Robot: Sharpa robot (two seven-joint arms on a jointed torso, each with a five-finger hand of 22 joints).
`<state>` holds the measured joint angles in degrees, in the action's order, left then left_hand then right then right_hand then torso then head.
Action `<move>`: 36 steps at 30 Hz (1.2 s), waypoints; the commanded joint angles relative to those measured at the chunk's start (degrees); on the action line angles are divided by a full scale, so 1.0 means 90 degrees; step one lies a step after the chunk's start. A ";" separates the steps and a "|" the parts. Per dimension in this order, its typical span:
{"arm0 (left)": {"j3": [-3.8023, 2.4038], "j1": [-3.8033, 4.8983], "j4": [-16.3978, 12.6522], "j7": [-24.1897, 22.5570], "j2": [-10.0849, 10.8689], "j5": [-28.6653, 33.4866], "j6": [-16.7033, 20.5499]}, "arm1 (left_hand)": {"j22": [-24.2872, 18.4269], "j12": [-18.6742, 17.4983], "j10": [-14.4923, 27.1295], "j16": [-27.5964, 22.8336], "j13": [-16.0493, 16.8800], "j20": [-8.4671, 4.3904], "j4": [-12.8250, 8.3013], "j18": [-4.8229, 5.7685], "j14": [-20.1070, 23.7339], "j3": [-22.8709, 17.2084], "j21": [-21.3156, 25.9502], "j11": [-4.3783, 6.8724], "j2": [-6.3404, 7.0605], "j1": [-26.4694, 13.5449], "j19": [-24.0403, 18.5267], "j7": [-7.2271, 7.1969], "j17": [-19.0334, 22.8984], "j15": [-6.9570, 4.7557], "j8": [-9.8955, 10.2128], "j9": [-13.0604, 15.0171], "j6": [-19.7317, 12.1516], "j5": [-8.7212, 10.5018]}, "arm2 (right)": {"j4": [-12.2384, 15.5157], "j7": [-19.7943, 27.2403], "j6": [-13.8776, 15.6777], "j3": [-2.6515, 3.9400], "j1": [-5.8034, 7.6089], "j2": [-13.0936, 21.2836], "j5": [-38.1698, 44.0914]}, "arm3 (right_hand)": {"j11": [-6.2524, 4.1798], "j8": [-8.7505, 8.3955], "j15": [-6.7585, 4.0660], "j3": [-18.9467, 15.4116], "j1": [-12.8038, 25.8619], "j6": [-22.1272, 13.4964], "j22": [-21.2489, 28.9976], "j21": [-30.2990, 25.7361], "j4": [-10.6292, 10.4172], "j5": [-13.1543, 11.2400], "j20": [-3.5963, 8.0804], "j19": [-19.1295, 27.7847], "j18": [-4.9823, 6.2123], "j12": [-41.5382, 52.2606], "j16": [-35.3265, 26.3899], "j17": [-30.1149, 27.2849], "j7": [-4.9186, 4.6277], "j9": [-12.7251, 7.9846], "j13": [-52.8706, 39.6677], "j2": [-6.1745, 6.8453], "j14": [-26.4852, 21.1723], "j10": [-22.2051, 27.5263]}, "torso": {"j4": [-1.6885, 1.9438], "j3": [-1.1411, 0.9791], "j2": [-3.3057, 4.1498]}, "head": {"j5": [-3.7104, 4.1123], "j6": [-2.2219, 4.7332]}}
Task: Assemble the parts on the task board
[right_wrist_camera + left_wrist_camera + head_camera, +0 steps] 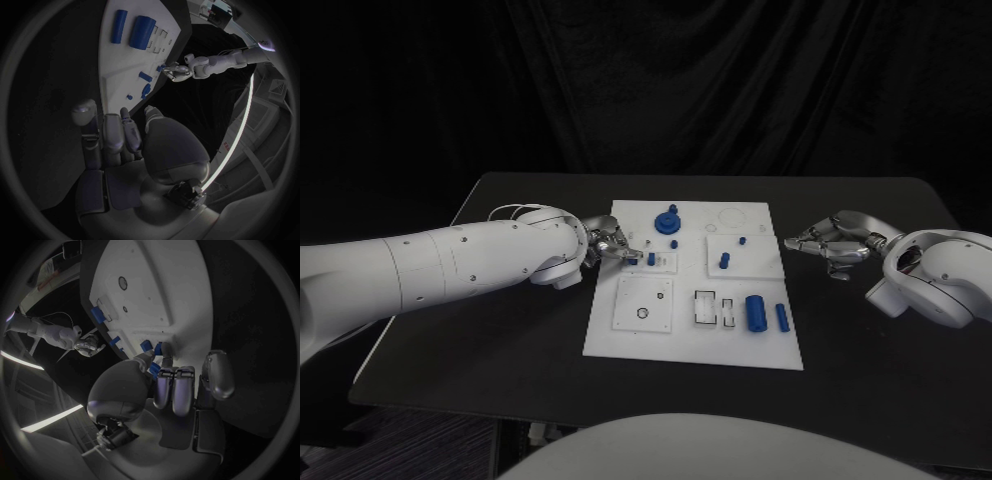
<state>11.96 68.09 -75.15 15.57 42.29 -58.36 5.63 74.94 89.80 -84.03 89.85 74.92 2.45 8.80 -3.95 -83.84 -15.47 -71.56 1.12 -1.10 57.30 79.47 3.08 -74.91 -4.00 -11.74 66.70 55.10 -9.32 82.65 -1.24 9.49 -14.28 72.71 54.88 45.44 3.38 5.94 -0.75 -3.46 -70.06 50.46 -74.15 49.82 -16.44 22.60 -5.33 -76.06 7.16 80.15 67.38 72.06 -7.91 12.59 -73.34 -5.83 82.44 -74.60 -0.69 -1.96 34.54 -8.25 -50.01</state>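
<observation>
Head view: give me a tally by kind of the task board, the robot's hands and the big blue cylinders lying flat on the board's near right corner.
Task board: 1
Hands: 2, the left hand and the right hand
Blue cylinders lying flat: 2, the wide cylinder and the slim cylinder
Total: 5

White task board (620, 330) mid-table, blue parts (756, 311) on it, some seemingly upright

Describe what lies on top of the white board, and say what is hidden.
On the board: a blue knob, small pegs, two blue cylinders near the front. The left hand reaches over its left edge at a small blue part; what its fingers cover is hidden.
</observation>
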 commanded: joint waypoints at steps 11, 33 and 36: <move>0.0016 -0.0037 0.0006 0.0014 -0.0010 0.0015 -0.0055 | 0.0539 0.0023 -0.0664 0.0017 0.1676 0.0060 0.0882 -0.0102 -0.0685 0.1141 0.0069 -0.0077 -0.0289 -0.0776 0.0029 0.0065 -0.1677 0.0082 0.0151 -0.0161 0.0054 0.0530 | -0.0011 -0.0136 -0.0120 0.0004 -0.0019 -0.0008 0.0041 | -0.0008 -0.0016 -0.0003 -0.0040 -0.0058 0.0025 0.0017 -0.0041 -0.0012 0.0025 0.0008 0.0057 0.0079 -0.0051 -0.0035 -0.0015 0.0002 -0.0007 0.0016 -0.0009 -0.0033 0.0049 | -0.0001 -0.0001 -0.0001 | -0.0002 0.0001; -0.0003 -0.0031 -0.0238 -0.1611 0.0283 0.0015 0.2035 | 0.0822 0.0023 -0.0664 0.0017 0.1676 -0.0001 0.0835 -0.0010 -0.0685 0.2380 -0.0280 -0.0002 -0.0695 -0.0418 0.0293 -0.0034 -0.1677 0.0000 -0.0189 0.0343 0.0111 0.0230 | 0.0034 0.0417 0.0316 0.0004 -0.0040 0.0068 0.0007 | -0.0014 0.0009 -0.0008 -0.0068 -0.0045 0.0076 -0.0021 0.0057 -0.0020 0.0028 0.0008 0.0008 0.0058 -0.0009 0.0041 0.0039 0.0012 -0.0002 -0.0050 -0.0017 -0.0002 -0.0022 | 0.0004 0.0001 0.0004 | 0.0005 0.0001; -0.0025 -0.0004 -0.0326 -0.1883 0.0391 0.0015 0.2305 | 0.0858 0.0023 -0.0664 0.0017 0.1676 -0.0010 0.0845 0.0001 -0.0685 0.2469 -0.0323 0.0010 -0.0679 -0.0174 0.0319 -0.0042 -0.1677 -0.0009 -0.0209 0.0401 0.0100 0.0039 | 0.0058 0.0580 0.0473 0.0004 -0.0044 0.0088 -0.0033 | -0.0031 0.0039 -0.0022 -0.0103 -0.0025 0.0139 -0.0061 0.0157 -0.0024 0.0030 0.0018 -0.0053 0.0040 0.0027 0.0108 0.0083 0.0030 0.0004 -0.0094 -0.0028 0.0038 -0.0082 | 0.0004 0.0006 0.0008 | 0.0004 0.0001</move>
<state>11.82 67.83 -77.74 5.04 45.71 -58.36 19.80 74.92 89.79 -84.02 89.85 74.92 2.45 16.38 -3.96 -84.05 6.49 -74.30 0.71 -7.24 55.38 81.95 3.06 -74.91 -3.78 -13.30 70.21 55.89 -8.69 82.95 0.98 10.71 -14.28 72.48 55.57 45.49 3.04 5.94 -0.75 -4.18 -70.05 51.30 -74.65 51.04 -16.67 22.60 -5.13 -76.28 7.15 80.19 68.16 72.75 -7.51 12.60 -74.12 -5.83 82.44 -74.95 -0.63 -1.96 34.57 -8.22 -50.01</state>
